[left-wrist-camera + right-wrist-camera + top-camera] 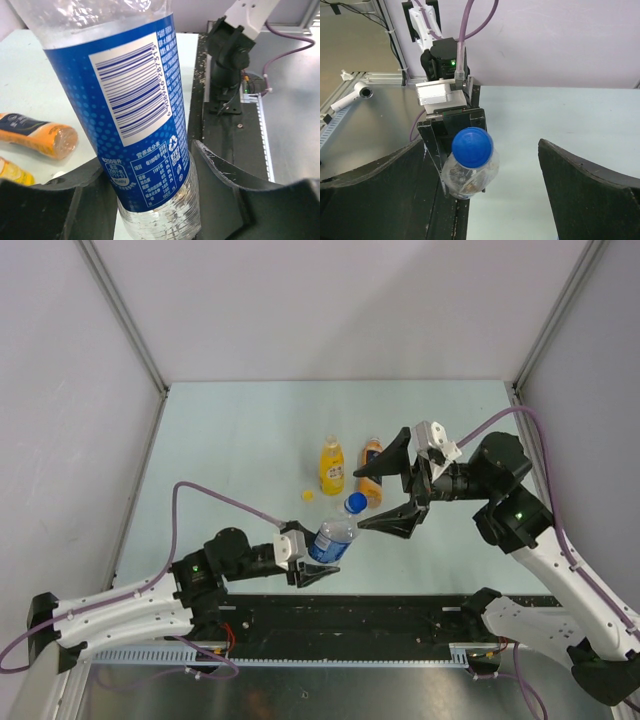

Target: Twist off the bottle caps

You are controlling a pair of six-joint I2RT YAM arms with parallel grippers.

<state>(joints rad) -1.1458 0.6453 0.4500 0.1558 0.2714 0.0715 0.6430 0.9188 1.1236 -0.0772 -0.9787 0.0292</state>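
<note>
So, my left claw (322, 562) grips the clear plastic bottle with the blue label (332, 537), its round blue screw cap (355, 503) still on between the wide-open right claw (362, 498), while a small yellow plastic cap (308, 494) lies loose beside that bottle, so I judge this one remains.

Robotics laboratory cell. We see a pale green table (230, 430) walled by plain grey panels (330, 300) on aluminium posts (123, 315). Two white arms, the left arm (120, 608) and the right arm (560, 575), stand on a black base rail (350, 620). Purple cables (215, 493) feed their wrists, and a slotted cable duct (150, 652) lines the near edge.
</note>
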